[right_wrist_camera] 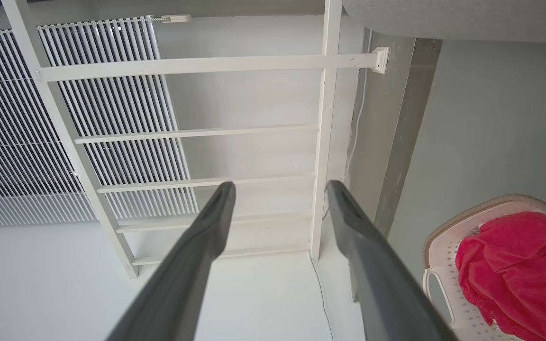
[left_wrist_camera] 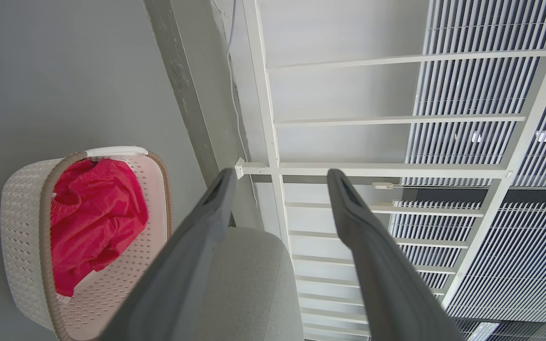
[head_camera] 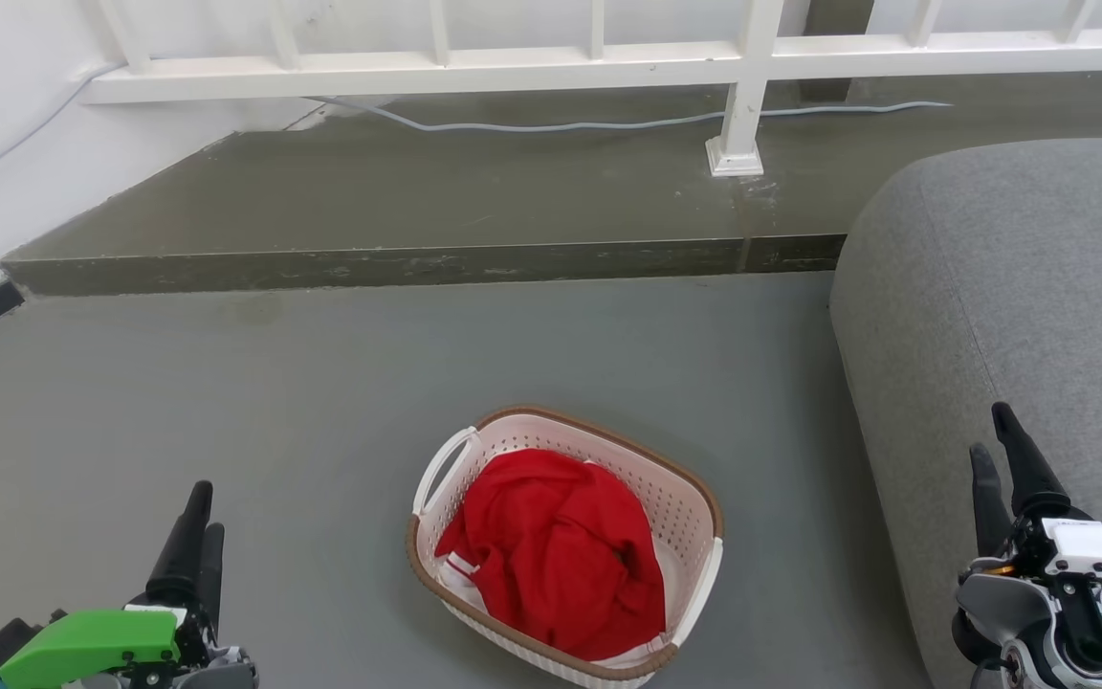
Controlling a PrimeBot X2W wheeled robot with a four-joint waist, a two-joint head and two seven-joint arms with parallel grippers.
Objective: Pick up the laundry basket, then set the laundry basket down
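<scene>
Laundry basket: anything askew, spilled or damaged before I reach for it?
Nothing damaged or spilled. The laundry basket stands upright on the floor, turned at an angle to the step, red cloth heaped inside its rim.

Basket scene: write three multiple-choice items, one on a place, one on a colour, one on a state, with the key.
1. Where does the basket stand?
A. on a table
B. on the floor
C. on a chair

2. What colour is the cloth in it?
A. blue
B. red
C. yellow

3. How are the left gripper and right gripper?
A. both open, apart from the basket
B. both shut on its handles
C. one lifting it

Key:
1 B: the head view shows it resting on grey floor.
2 B: the crumpled cloth is bright red.
3 A: each wrist view shows its fingers spread with nothing between them, and the basket sits off to one side.
</scene>
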